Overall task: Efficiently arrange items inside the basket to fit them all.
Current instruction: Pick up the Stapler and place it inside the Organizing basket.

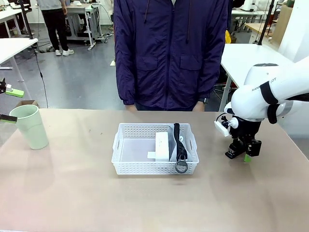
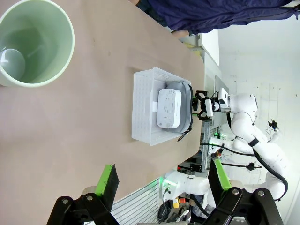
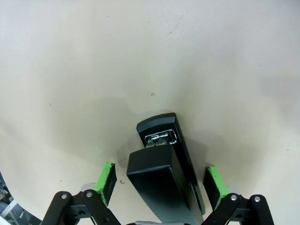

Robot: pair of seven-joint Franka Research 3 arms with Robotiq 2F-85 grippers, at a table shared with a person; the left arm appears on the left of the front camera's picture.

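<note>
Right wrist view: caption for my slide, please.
Open right gripper straddles the black stapler on the table, pads not touching.

Beige table (image 1: 72, 193), pale green cup (image 1: 30, 126) upright at left, white basket (image 1: 126, 166) centre, black stapler (image 3: 164, 178) right

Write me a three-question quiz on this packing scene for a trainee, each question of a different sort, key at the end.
1. True or false: the pale green cup stands upright on the table, outside the basket.
2. Fill in: the black stapler lies on the table between the open fingers of the ____ gripper.
3. Pick one: what already lies in the basket?
A. cup and stapler
B. white power strip and grey pouch
C. stapler alone

Key
1. True.
2. Right: the right gripper straddles it, pads apart from its sides.
3. B.
</note>
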